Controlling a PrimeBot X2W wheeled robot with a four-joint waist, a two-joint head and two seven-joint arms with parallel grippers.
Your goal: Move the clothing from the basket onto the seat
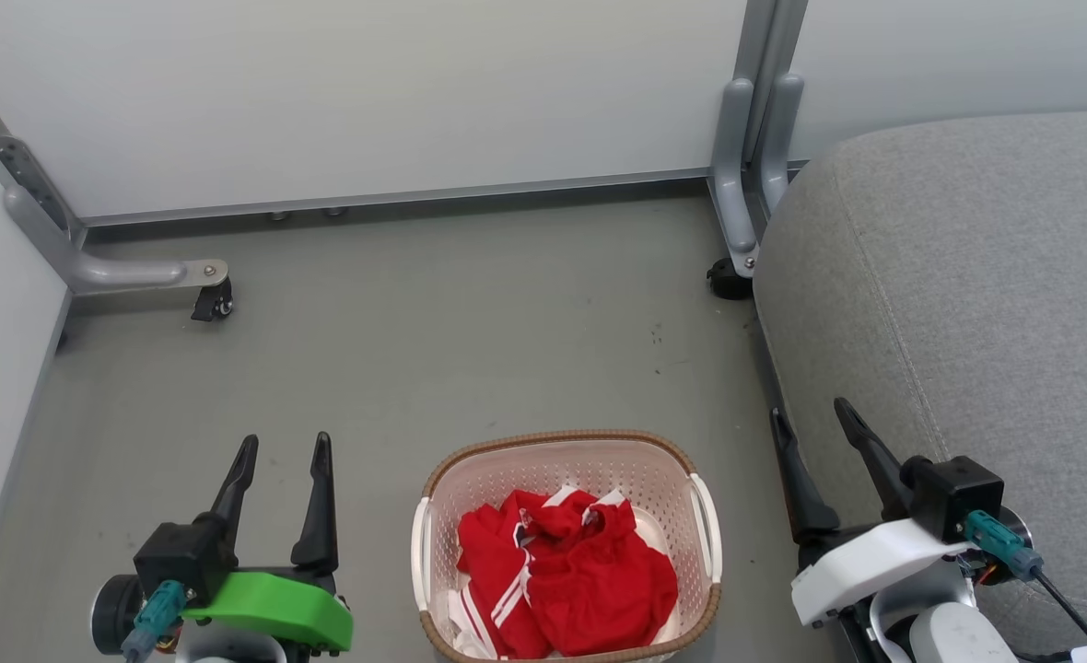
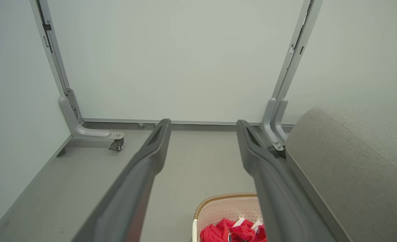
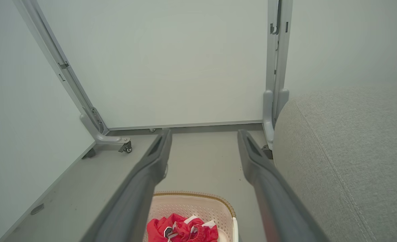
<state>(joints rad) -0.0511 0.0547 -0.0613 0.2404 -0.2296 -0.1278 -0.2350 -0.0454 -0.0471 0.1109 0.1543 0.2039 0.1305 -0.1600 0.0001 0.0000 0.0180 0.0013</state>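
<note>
Our left claw point(image 1: 286, 440) sits at the near left when we look down from the head. Its two dark fingers are spread apart and hold nothing. Our right claw point(image 1: 810, 410) is at the near right, just beside the edge of the seat point(image 1: 967, 276). Its fingers are spread apart too, and nothing is in them. Between the two claws the basket point(image 1: 507, 479) stands on the floor point(image 1: 414, 350). The clothing point(image 1: 580, 580) lies bunched up inside the basket, red with white stripes. The seat is big and grey and fills the right side, a little apart from the basket. Far away we see a white wall point(image 1: 368, 92). At the far left a metal leg point(image 1: 120, 273) ends in a small wheel point(image 1: 215, 304).

From the left wrist, we see the left claw point(image 2: 203, 122) with a wide gap between its fingers, and floor, wall and part of the basket show in the gap. The basket point(image 2: 225, 208) is near and low, partly behind the right finger. Some of the red clothing point(image 2: 232, 232) peeks out of it. The seat point(image 2: 353, 161) is on the right.

From the right wrist, we see the right claw point(image 3: 204, 131) wide apart as well, gripping nothing. The basket point(image 3: 191, 205) sits low between the fingers with the clothing point(image 3: 181, 230) in it. The seat point(image 3: 346, 151) is close on the right.
</note>
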